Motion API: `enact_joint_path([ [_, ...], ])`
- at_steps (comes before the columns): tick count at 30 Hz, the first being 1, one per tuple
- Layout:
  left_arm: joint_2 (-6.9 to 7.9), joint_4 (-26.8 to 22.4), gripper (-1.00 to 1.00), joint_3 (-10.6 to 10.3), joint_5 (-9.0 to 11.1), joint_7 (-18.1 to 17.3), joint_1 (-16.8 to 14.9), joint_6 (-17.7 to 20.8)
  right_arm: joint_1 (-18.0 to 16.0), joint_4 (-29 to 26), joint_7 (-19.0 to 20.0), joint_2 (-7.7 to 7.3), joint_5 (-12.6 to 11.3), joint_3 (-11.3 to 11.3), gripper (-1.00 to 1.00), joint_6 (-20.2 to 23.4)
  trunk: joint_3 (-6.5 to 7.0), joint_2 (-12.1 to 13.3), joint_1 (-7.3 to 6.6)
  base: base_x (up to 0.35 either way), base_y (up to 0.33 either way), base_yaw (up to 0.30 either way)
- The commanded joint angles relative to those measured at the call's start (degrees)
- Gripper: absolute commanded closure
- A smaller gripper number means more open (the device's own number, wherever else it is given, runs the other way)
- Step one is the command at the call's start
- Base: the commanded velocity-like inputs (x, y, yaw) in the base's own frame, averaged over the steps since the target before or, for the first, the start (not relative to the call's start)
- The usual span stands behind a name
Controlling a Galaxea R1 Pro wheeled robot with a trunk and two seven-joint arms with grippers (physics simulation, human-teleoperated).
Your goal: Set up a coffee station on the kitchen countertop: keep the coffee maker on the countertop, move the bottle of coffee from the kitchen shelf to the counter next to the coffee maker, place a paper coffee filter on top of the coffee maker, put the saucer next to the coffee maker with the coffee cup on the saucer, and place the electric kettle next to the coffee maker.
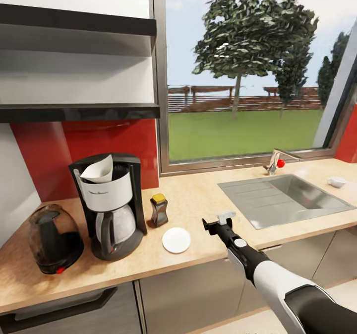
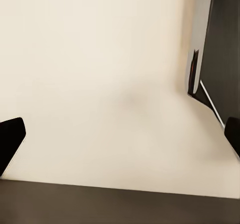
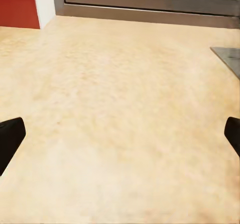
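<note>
The black and white coffee maker [image 1: 111, 205] stands on the wooden countertop [image 1: 198, 200], with a white paper filter [image 1: 99, 170] resting in its top. To its left sits the dark electric kettle [image 1: 52, 244]. On its right stands the yellow-capped bottle of coffee [image 1: 159, 210], and the empty white saucer [image 1: 176, 239] lies in front of that. A small white coffee cup [image 1: 337, 181] sits far right, beyond the sink. My right gripper [image 1: 218, 221] hovers open over bare counter [image 3: 120, 84], right of the saucer. The left gripper [image 2: 120, 139] is open with nothing between its fingers.
A steel sink [image 1: 282, 197] with a faucet [image 1: 277, 161] is set into the counter's right half. Two dark shelves [image 1: 79, 111] hang above the coffee maker, and a window sits behind the counter. The left wrist view looks at a pale surface beside a dark panel [image 2: 225, 44].
</note>
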Motion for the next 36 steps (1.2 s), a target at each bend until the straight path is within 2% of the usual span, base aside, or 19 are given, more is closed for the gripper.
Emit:
enact_joint_path([
  [1,-0.01,0.03,-1.0,0.47,-0.61,0.16,-0.02,0.12,0.51,0.11,-0.76,-0.07,-0.62,0.21,-1.0,-0.23,0.06,-0.03,0.02,0.0,0.0,-0.224],
  [4,-0.04,-0.11,-1.0,0.41,-0.61,0.16,-0.02,0.13,3.59,0.06,-2.69,-0.94,-0.79,0.19,-1.0,-0.29,0.27,-0.03,0.02,0.0,0.0,-0.225],
  [5,-0.07,-0.25,-1.0,0.39,-0.61,0.16,-0.02,0.13,5.35,0.07,-2.99,-2.05,-2.74,0.19,-1.0,-0.92,0.34,-0.03,0.02,0.0,0.0,-0.225],
  [6,-0.08,-0.28,-1.0,0.38,-0.63,0.16,-0.02,0.15,5.65,0.08,-3.01,-2.22,-3.4,0.19,-1.0,-1.01,0.41,-0.03,0.02,0.0,0.0,-0.225],
  [9,-0.08,-0.36,-1.0,0.38,-0.67,0.16,-0.02,0.14,7.59,0.11,-3.04,-3.34,-8.7,0.19,-1.0,-1.27,0.61,-0.03,0.02,0.0,0.0,-0.225],
  [12,-0.1,-0.38,-1.0,0.38,-0.69,0.16,-0.02,0.15,9.23,0.11,-3.02,-4.32,-12.67,0.25,-1.0,-1.34,0.82,-0.03,0.02,0.0,0.0,-0.225],
  [15,-0.24,-0.39,-1.0,0.38,-0.69,0.16,-0.02,0.14,10.74,0.17,-3.03,-4.88,-14.32,0.27,-1.0,-1.36,1.03,-0.03,0.02,0.0,0.0,-0.225],
  [16,-0.35,-0.39,-1.0,0.38,-0.7,0.16,-0.02,0.13,13.36,0.19,-3.07,-5.15,-15.1,0.27,-1.0,-1.36,1.1,-0.03,0.02,0.0,0.0,-0.225],
  [20,-0.42,-0.42,-1.0,0.38,-0.7,0.22,-0.02,0.09,18.19,0.3,-3.09,-5.27,-15.4,0.28,-1.0,-1.41,1.38,-0.03,0.02,0.0,0.0,-0.225],
  [24,-0.55,-0.53,-1.0,0.38,-0.7,0.23,-0.02,-0.01,20.76,4.52,-3.05,-5.24,-15.33,0.4,-1.0,-1.42,1.65,-0.03,0.02,0.0,0.0,-0.225],
  [27,-1.21,-0.61,-1.0,0.32,-0.77,0.28,-0.02,0.01,21.65,8.06,-2.95,-5.3,-15.06,0.51,-1.0,-1.27,1.86,-0.03,0.02,0.0,0.0,-0.225],
  [30,-2.1,-0.82,-1.0,0.06,-0.9,0.21,-0.08,-0.11,25.11,9.34,-2.85,-5.69,-14.27,0.74,-1.0,-0.24,2.04,-0.03,0.02,0.0,0.0,-0.207],
  [31,-2.26,-0.89,-1.0,0.01,-0.92,0.16,-0.11,-0.28,25.52,9.41,-2.86,-5.69,-13.66,0.8,-1.0,0.48,2.09,-0.03,0.02,0.0,0.0,-0.184],
  [32,-2.43,-0.95,-1.0,-0.03,-0.95,0.13,-0.19,-0.44,25.89,9.4,-2.9,-5.47,-11.16,0.84,-1.0,4.17,2.13,-0.03,0.02,0.0,0.0,-0.114],
  [35,-2.88,-1.06,-1.0,-0.17,-1.02,0.09,-0.43,-0.65,26.15,9.29,-2.97,-5.23,-7.32,0.83,-1.0,11.13,2.18,-0.03,0.02,0.005,0.0,-0.062],
  [36,-2.9,-1.06,-1.0,-0.18,-1.03,0.08,-0.45,-0.67,26.17,9.27,-2.98,-5.2,-6.84,0.83,-1.0,12.18,2.19,-0.03,0.02,0.029,0.0,-0.03],
])
